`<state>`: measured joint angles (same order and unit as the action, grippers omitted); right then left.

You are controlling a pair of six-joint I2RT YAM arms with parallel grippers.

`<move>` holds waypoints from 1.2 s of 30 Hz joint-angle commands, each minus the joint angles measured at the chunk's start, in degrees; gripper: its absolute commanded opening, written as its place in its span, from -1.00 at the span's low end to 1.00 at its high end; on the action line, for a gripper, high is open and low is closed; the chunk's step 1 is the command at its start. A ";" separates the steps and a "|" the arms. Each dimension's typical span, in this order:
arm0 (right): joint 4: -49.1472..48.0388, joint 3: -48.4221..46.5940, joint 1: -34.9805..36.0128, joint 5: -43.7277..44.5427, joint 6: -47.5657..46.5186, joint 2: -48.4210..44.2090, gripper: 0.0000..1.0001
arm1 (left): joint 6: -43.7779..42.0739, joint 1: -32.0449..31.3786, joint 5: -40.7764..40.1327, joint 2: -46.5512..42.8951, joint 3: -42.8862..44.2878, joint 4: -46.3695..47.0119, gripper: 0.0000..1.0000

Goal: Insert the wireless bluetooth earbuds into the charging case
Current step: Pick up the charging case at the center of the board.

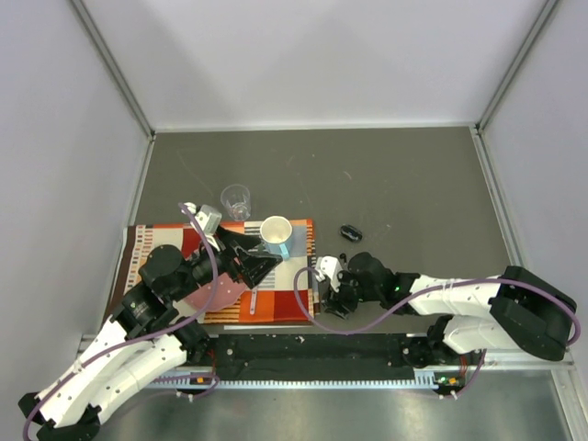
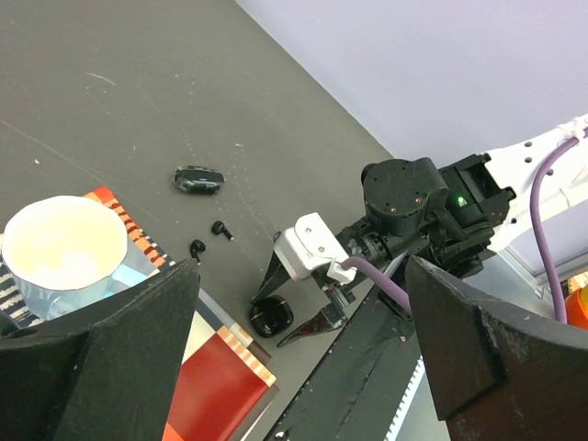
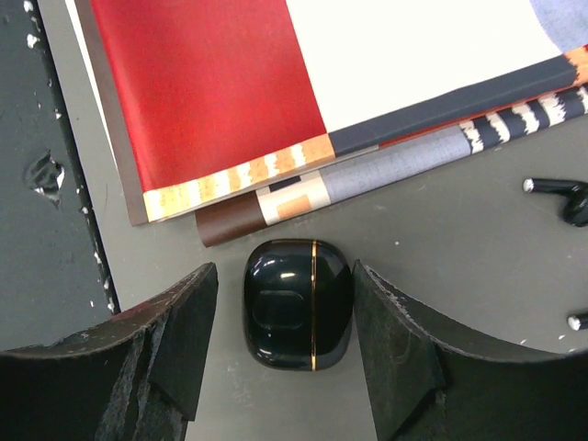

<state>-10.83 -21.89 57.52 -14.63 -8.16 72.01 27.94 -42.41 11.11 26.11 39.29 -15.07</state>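
Right tool (image 3: 285, 276) is spread wide, scuffed black fingers either side of the charging case (image 3: 296, 303), not touching it. The case is a glossy black rounded pebble with a thin gold seam, lid shut, on the matte grey tabletop (image 3: 432, 230) just beside the folded woven cloth (image 3: 211, 92). Two earbuds (image 3: 562, 196), tiny black stemmed hooks, lie loose nearby. Left tool (image 2: 301, 276) is spread too, near the light blue mug (image 2: 64, 243).

Table (image 1: 413, 175): dark grey.
Cloth (image 1: 280, 296): striped red and orange.
Glass (image 1: 236, 200): just beyond cloth.
Charging case (image 3: 296, 303): beside cloth's corner.
Earbuds (image 2: 222, 230) (image 2: 197, 248): right of cloth.
Second case (image 1: 351, 233): farther right of cloth.
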 commanded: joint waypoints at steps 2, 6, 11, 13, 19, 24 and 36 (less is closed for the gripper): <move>1.86 -2.81 1.11 0.83 1.04 -0.11 0.22 | -0.44 0.05 1.01 -0.36 0.61 1.54 0.97; 2.13 -2.98 1.20 1.62 1.57 -0.20 0.22 | -0.26 0.05 0.58 -1.06 0.53 1.45 0.97; 3.09 -3.77 1.19 4.08 2.98 0.32 0.22 | -0.43 0.05 -0.04 -1.85 0.44 1.36 0.97; 4.67 -5.00 1.19 4.44 3.50 1.20 0.22 | -0.61 0.05 -0.21 -2.11 0.44 1.45 0.97; 5.64 -6.41 1.37 5.49 3.68 3.23 0.18 | -0.52 0.05 -0.13 -1.85 0.35 1.27 0.97; 6.52 -6.50 2.25 5.49 2.98 1.74 0.22 | -0.61 0.05 -0.65 -1.94 0.52 1.36 0.97; 13.72 -10.98 3.22 7.77 3.94 1.56 0.32 | -0.70 0.05 -0.92 -2.29 -0.09 1.36 0.97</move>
<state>0.34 -28.67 59.66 -8.71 -4.71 74.11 27.92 -42.41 10.81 24.49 39.29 -15.11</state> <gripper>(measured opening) 0.649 0.985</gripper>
